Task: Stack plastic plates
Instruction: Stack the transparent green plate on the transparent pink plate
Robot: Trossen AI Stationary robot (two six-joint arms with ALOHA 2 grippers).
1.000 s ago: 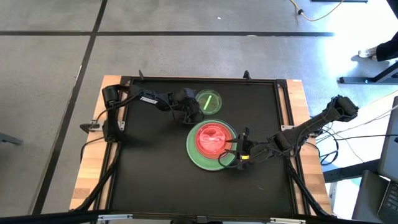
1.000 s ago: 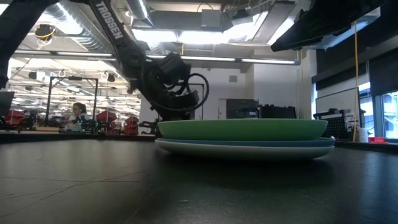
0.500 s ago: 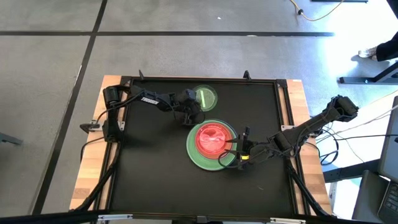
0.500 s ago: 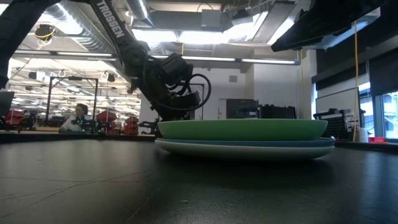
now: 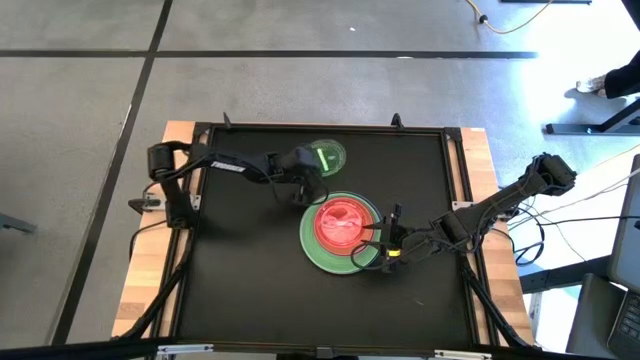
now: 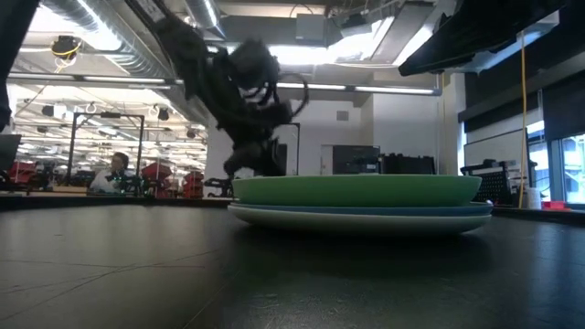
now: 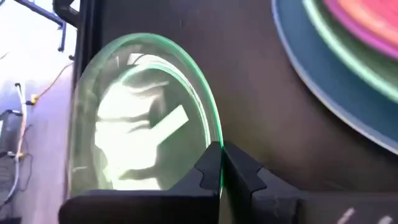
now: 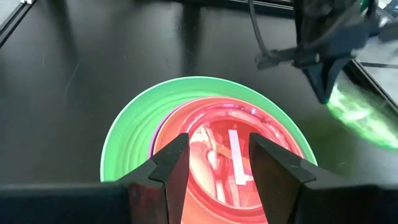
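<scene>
Your left end effector [image 7: 221, 168] is clenched on the rim of the small green dish [image 5: 325, 157], which now sits tilted at about 12 o'clock from the stack [image 5: 340, 233]. The right end effector [image 8: 213, 163] hangs released over the stack's 3 o'clock edge, fingers apart above the red dish [image 8: 233, 158] on the large green plate [image 8: 134, 134], holding nothing.

Risks, as judged: the grip is a thin pinch on a slick translucent rim, so the dish could pivot or slip out during the carry. The right end effector crowds the drop zone; bringing the dish across may clip it or nudge the stack off centre on the surface [image 5: 240, 280].

Against the earlier frame: the left end effector has gone from wide apart to fully closed, and the dish has shifted slightly with the arm rising.
</scene>
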